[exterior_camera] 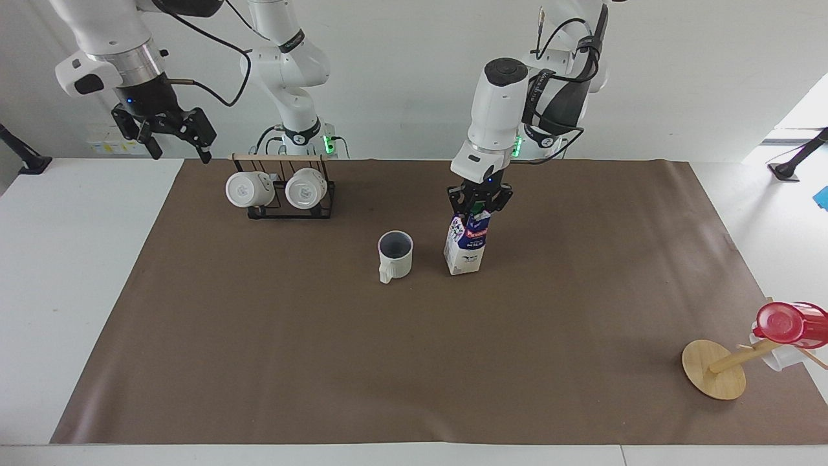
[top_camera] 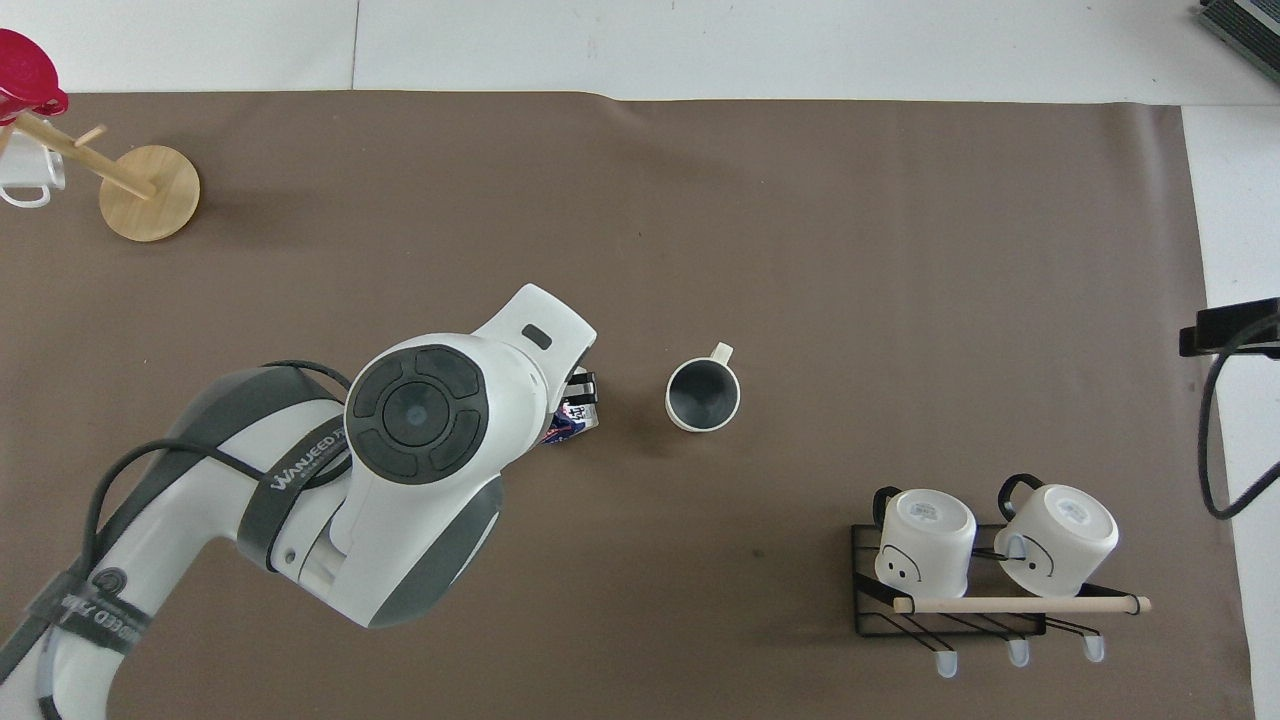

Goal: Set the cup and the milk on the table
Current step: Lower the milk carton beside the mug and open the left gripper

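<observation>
The cup point(exterior_camera: 395, 254) point(top_camera: 703, 394), cream-white with a dark inside, stands upright on the brown mat of the table point(exterior_camera: 414, 362). Beside it, toward the left arm's end, is the blue-and-white milk point(exterior_camera: 466, 249) point(top_camera: 575, 418), nearly upright with its base down at the mat. My left gripper point(exterior_camera: 479, 206) is opening at the carton's top; in the overhead view the arm hides most of the carton. My right gripper point(exterior_camera: 181, 154) hangs open and empty, high over the white tabletop at the right arm's end, beside the mug rack.
A black wire rack point(exterior_camera: 291, 210) point(top_camera: 870, 610) with two white mugs stands near the robots at the right arm's end. An upright wooden mug tree point(exterior_camera: 715, 369) point(top_camera: 150, 190) carrying a red cup point(exterior_camera: 789, 323) sits at the mat's corner at the left arm's end.
</observation>
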